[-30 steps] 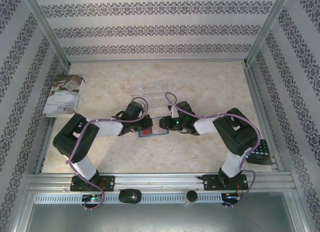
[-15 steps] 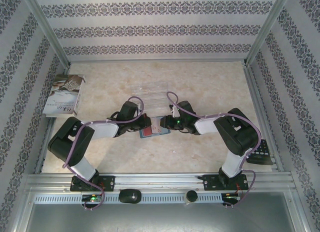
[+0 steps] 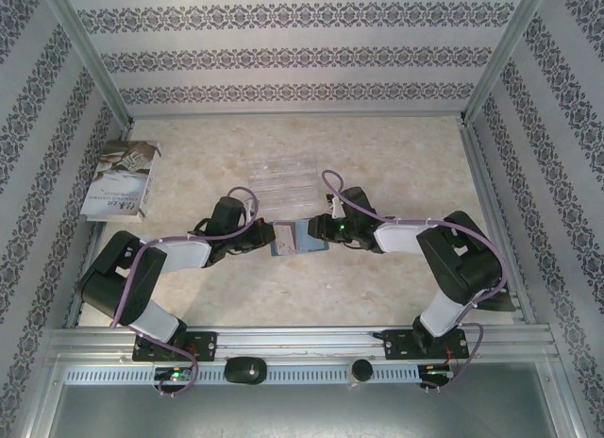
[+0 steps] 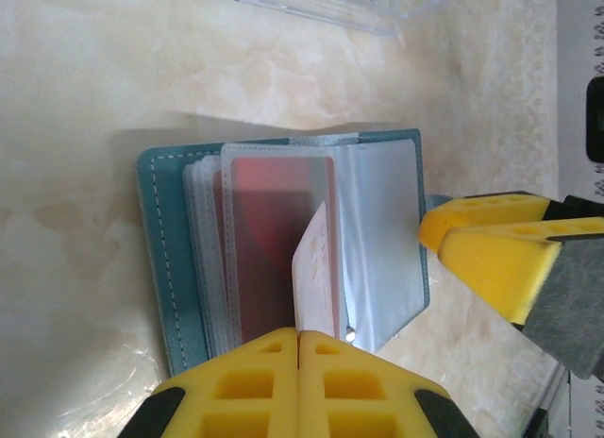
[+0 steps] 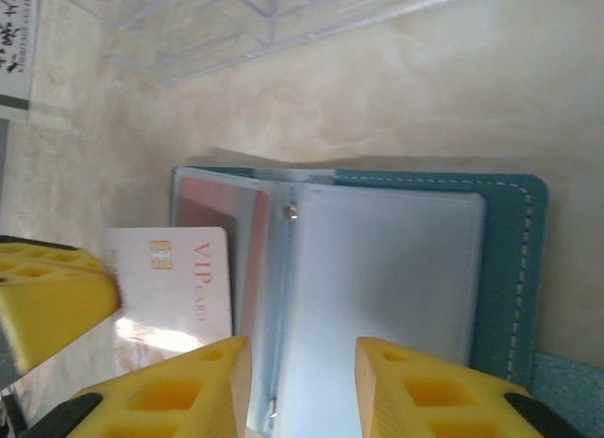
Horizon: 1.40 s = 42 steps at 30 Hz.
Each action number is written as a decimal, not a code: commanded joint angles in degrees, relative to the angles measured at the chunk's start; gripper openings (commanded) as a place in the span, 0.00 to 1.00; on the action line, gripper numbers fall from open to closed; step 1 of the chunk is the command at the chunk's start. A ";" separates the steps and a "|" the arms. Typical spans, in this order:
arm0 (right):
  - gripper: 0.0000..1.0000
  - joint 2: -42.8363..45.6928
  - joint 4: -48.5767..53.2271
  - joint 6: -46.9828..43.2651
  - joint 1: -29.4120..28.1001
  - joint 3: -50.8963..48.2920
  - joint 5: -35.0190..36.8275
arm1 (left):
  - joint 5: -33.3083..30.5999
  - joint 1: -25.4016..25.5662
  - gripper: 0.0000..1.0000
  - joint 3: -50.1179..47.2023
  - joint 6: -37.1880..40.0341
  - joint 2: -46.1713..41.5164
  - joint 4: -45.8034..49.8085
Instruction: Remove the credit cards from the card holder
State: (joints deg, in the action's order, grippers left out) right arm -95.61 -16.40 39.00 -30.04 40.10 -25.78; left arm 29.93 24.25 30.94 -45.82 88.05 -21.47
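– End effector on the left arm (image 4: 299, 348): how does it stand?
– Its yellow fingers are pressed together, pinching a white plastic VIP card (image 5: 175, 287) by one edge. From the left wrist, the card stands on edge over the open holder.
– And the holder itself?
– The flat teal-blue folding card holder (image 5: 514, 268) lies open on the pale marbled bench (image 3: 396, 155), about mid-bench, right between the two end effectors. Its frosted clear sleeves are fanned up, and a red card (image 4: 269, 230) sits inside one of them. I cannot tell whether the white card is fully out of its sleeve.
– The right end effector (image 5: 304, 355)?
– Spread. Its two yellow fingers stand apart over the holder's edge nearest it, one on each side of the sleeve spine. Whether they touch the sleeves I cannot tell.
– How are the arms set?
– The left arm (image 3: 165, 259) leans out from its near-left base, with its elbow folded toward the left side and its forearm running right to the middle. The right arm (image 3: 453, 259) mirrors it, forearm reaching left. The wrists nearly meet at the holder.
– Anything else?
– A clear plastic tray (image 3: 280, 178) lies just beyond the holder on the far side, and a white booklet (image 3: 121, 178) lies at the far left.
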 commanded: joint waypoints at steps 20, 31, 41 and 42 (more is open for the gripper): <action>0.42 -1.46 -19.15 5.62 1.82 4.96 -22.95 | 6.33 -4.38 0.00 -7.24 -7.34 -11.29 -26.44; 0.42 -3.75 -31.28 14.47 1.23 6.18 -28.56 | 9.35 -5.69 0.00 -8.02 -11.78 -12.04 -36.25; 0.02 -3.26 -32.39 15.93 1.39 7.95 -29.65 | 8.71 -5.77 0.07 -5.84 -12.27 -14.05 -30.15; 0.00 -3.26 -32.26 15.76 1.43 8.26 -29.74 | 8.35 -5.76 0.23 -5.55 -11.79 -14.58 -28.58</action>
State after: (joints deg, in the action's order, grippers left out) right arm -98.91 -46.39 54.81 -28.27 46.41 -54.46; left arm 37.36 18.79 23.18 -57.36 76.05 -51.35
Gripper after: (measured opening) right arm 0.045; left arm 0.153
